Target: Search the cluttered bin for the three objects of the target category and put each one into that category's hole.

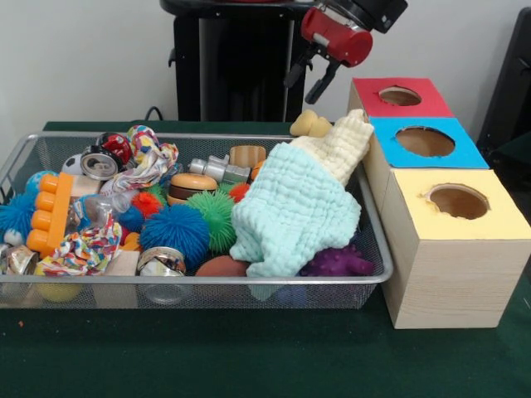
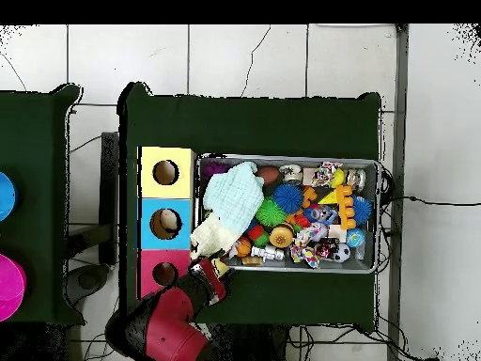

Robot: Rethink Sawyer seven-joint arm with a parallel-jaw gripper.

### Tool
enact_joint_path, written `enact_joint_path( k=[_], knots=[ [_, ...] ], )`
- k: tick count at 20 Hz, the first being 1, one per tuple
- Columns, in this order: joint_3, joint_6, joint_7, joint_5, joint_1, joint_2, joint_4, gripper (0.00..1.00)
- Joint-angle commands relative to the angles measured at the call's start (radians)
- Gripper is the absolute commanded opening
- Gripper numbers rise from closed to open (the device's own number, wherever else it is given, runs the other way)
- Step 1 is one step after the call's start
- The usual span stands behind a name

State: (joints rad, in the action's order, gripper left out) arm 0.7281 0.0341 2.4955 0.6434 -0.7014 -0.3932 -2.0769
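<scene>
The silver wire-mesh bin (image 1: 191, 282) is packed with toys and also shows in the overhead view (image 2: 378, 218). A pale teal and cream cloth (image 1: 292, 203) lies over its right end; in the overhead view the cloth (image 2: 235, 197) lies toward the boxes. Three wooden boxes stand beside the bin, each with a round hole: red top (image 1: 400, 96), blue top (image 1: 426, 141), yellow top (image 1: 458, 201). My gripper (image 1: 310, 80) hangs open and empty above the bin's far right corner, next to the red box. In the overhead view it (image 2: 210, 280) is just outside the bin's corner.
In the bin are a blue spiky ball (image 1: 174, 232), a green spiky ball (image 1: 217, 217), a purple spiky toy (image 1: 336, 262), a wooden burger (image 1: 192, 186), an orange block toy (image 1: 50, 214), rope toys and cans. A tan peanut-shaped toy (image 1: 310, 124) sits at the far rim.
</scene>
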Motion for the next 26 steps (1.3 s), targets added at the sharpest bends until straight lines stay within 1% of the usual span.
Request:
enact_joint_path(
  k=[1, 3, 4, 8, 11, 14, 20, 21, 24, 26],
  knots=[
    [-0.181, 0.082, 0.31, 0.079, 0.05, 0.036, -0.051, 1.0],
    [-0.196, 0.093, 0.313, 0.092, 0.053, 0.031, -0.054, 1.0],
    [-0.2, 0.096, 0.303, 0.109, 0.049, 0.032, -0.055, 0.0],
    [-0.198, 0.085, 0.293, 0.126, 0.037, 0.035, -0.047, 0.0],
    [-0.159, 0.039, 0.273, 0.165, -0.007, 0.063, -0.028, 0.0],
    [-0.135, -0.001, 0.266, 0.193, -0.036, 0.074, -0.019, 0.0],
    [-0.112, -0.027, 0.242, 0.222, -0.065, 0.08, -0.015, 0.0],
    [-0.106, -0.028, 0.235, 0.235, -0.075, 0.089, -0.014, 1.0],
    [-0.086, -0.029, 0.237, 0.252, -0.097, 0.114, -0.006, 1.0],
    [-0.087, -0.019, 0.235, 0.259, -0.1, 0.118, -0.008, 1.0]
  ],
)
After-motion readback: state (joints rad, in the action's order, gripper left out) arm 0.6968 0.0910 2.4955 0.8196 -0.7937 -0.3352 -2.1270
